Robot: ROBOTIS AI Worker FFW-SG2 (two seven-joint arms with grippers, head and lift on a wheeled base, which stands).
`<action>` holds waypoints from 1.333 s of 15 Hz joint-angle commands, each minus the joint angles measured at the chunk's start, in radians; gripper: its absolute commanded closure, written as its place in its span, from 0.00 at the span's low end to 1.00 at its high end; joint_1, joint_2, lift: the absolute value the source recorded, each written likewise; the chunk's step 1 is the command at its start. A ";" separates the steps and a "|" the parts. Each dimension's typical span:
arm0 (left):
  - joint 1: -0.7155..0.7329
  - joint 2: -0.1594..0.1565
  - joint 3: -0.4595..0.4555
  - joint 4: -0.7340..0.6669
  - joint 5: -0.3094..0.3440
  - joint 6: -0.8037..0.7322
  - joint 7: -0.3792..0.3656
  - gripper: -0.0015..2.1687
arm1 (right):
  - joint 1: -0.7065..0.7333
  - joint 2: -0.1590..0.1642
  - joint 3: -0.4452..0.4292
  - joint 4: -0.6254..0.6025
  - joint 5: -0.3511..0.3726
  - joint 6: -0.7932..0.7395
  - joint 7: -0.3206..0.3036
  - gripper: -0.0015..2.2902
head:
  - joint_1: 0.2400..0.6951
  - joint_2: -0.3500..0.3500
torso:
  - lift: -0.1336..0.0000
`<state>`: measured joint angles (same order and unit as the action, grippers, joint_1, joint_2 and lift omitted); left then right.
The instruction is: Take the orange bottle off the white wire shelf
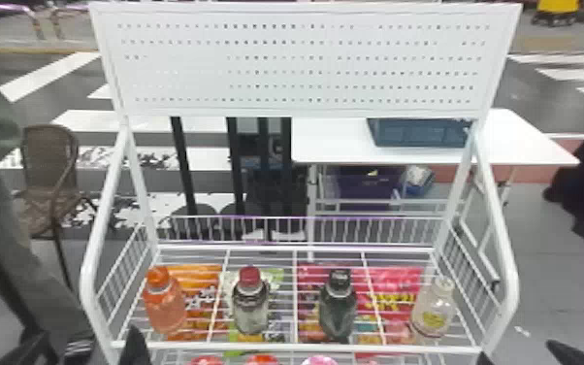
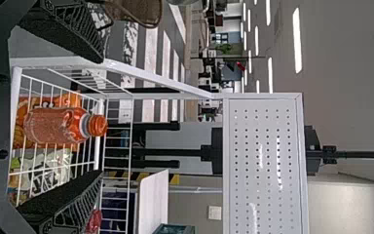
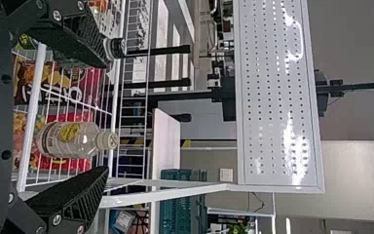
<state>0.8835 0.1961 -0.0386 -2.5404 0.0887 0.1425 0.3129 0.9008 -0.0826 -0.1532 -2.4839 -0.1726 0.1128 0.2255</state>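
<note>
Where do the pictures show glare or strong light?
Right wrist view: bright glare streaks on the perforated panel; left wrist view: weaker glare on it, plus lit ceiling lamps; head view: washed-out patches on its left half.

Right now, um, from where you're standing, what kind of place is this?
Probably a mock shop display inside a large hall: the white wire shelf offers the orange bottle among other drinks, crosswalk stripes lie behind, and ceiling lights suggest indoors.
</note>
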 commanded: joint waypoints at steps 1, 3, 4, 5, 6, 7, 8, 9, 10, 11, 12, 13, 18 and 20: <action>0.000 -0.001 0.005 0.000 0.002 -0.002 0.000 0.04 | 0.001 0.000 -0.003 0.002 -0.001 0.000 0.000 0.07 | 0.57 0.50 | 1.00; 0.000 -0.001 0.005 0.000 0.002 -0.002 0.000 0.04 | 0.003 0.000 -0.005 0.002 -0.001 0.000 0.000 0.07 | 0.57 0.50 | 1.00; -0.001 -0.004 0.005 0.002 0.002 -0.002 -0.002 0.04 | 0.003 -0.002 -0.008 0.003 -0.001 0.003 0.000 0.07 | 0.57 0.50 | 1.00; -0.001 -0.006 0.005 0.003 0.002 -0.002 -0.002 0.04 | 0.003 -0.002 -0.009 0.005 -0.002 0.003 0.000 0.07 | 0.57 0.50 | 1.00; -0.003 -0.006 0.005 0.005 0.003 -0.002 -0.002 0.04 | 0.003 -0.002 -0.009 0.005 -0.004 0.000 0.000 0.07 | 0.57 0.50 | 1.00; -0.005 -0.007 0.005 0.005 0.003 -0.005 0.000 0.04 | 0.003 -0.002 -0.013 0.005 -0.013 -0.003 0.000 0.07 | 0.57 0.50 | 1.00; -0.006 -0.009 0.006 0.006 0.003 -0.005 0.000 0.04 | 0.001 -0.002 -0.016 0.008 -0.016 -0.003 0.000 0.07 | 0.57 0.50 | 1.00; -0.009 -0.009 0.008 0.011 0.005 -0.005 -0.002 0.04 | 0.000 -0.002 -0.017 0.010 -0.019 -0.003 0.000 0.07 | 0.57 0.50 | 1.00; -0.012 -0.009 0.008 0.015 0.006 -0.005 -0.002 0.04 | -0.002 -0.002 -0.017 0.011 -0.019 0.000 0.000 0.07 | 0.57 0.50 | 1.00; -0.017 -0.010 0.008 0.025 0.006 -0.005 -0.006 0.04 | -0.002 -0.002 -0.017 0.010 -0.019 -0.003 0.002 0.07 | 0.57 0.50 | 1.00; -0.028 -0.010 0.009 0.043 0.011 -0.005 -0.008 0.04 | -0.002 0.000 -0.017 0.010 -0.019 -0.003 0.003 0.07 | 0.57 0.50 | 1.00; -0.046 -0.015 0.008 0.074 0.010 -0.011 -0.006 0.04 | -0.003 0.001 -0.016 0.011 -0.019 -0.003 0.003 0.07 | 0.57 0.50 | 1.00; -0.156 -0.014 -0.037 0.292 0.003 -0.143 -0.009 0.04 | -0.006 0.006 -0.016 0.022 -0.016 -0.003 0.003 0.07 | 0.57 0.50 | 1.00; -0.209 -0.015 -0.057 0.387 0.002 -0.186 -0.011 0.04 | -0.008 0.007 -0.016 0.022 -0.016 0.000 0.003 0.07 | 0.57 0.50 | 1.00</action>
<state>0.7126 0.1816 -0.0803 -2.2226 0.0915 -0.0134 0.3030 0.8941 -0.0760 -0.1687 -2.4621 -0.1892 0.1116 0.2285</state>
